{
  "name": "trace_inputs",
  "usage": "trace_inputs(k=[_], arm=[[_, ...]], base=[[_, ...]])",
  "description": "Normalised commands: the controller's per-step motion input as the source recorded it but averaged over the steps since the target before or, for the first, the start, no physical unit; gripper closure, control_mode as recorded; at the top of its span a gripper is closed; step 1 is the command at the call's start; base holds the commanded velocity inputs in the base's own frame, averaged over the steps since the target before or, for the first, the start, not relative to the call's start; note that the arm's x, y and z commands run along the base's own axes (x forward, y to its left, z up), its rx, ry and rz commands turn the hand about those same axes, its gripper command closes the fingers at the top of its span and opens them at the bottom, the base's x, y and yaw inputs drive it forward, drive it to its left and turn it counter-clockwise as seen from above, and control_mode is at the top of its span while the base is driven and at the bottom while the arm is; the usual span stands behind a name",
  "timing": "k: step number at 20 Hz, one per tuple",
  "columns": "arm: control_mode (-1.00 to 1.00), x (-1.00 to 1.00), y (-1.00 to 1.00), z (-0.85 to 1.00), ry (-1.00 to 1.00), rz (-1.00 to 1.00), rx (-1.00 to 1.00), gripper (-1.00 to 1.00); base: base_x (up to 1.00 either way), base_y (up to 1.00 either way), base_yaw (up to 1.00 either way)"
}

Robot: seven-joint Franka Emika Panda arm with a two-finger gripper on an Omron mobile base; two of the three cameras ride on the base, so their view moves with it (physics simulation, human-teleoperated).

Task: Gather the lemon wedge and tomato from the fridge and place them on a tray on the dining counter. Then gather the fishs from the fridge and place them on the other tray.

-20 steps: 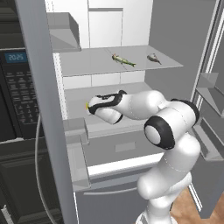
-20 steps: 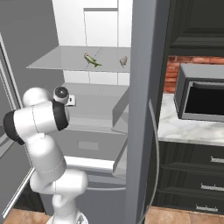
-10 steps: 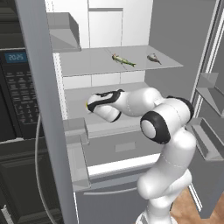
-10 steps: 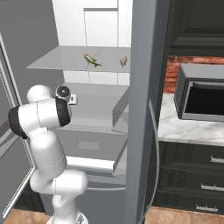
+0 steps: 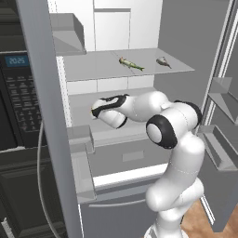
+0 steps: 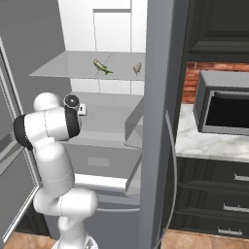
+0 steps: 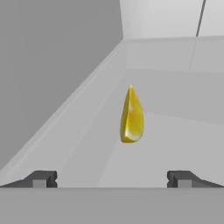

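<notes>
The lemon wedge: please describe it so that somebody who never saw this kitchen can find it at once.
Look into the open fridge, on the shelf below the one with the two fish. The lemon wedge lies there, just ahead of the open gripper. It is small, bright yellow and pointed, while the fish are slim and dull.

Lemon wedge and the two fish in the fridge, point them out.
lemon wedge (image 7: 131, 117), hand view, middle of its yellow body.
olive fish (image 5: 131, 64), left base view, mid-body.
grey fish (image 5: 162, 62), left base view, mid-body.
</notes>
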Motion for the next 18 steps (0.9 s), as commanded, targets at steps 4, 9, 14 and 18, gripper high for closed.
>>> trace_inputs(k=[4,9,14,18], arm=[[-1.0,0.09,0.12,-0.16,0.0,0.0,0.0,-1.0],[-1.0,0.14,0.1,-0.12,0.0,0.0,0.0,-1.0],[-1.0,0.14,0.05,-0.05,0.0,0.0,0.0,-1.0],[-1.0,0.17,0.0,0.0,0.0,0.0,0.0,-1.0]], base=[[0.0,0.0,0.0],[0.0,0.0,0.0],[0.0,0.0,0.0],[0.0,0.0,0.0]])
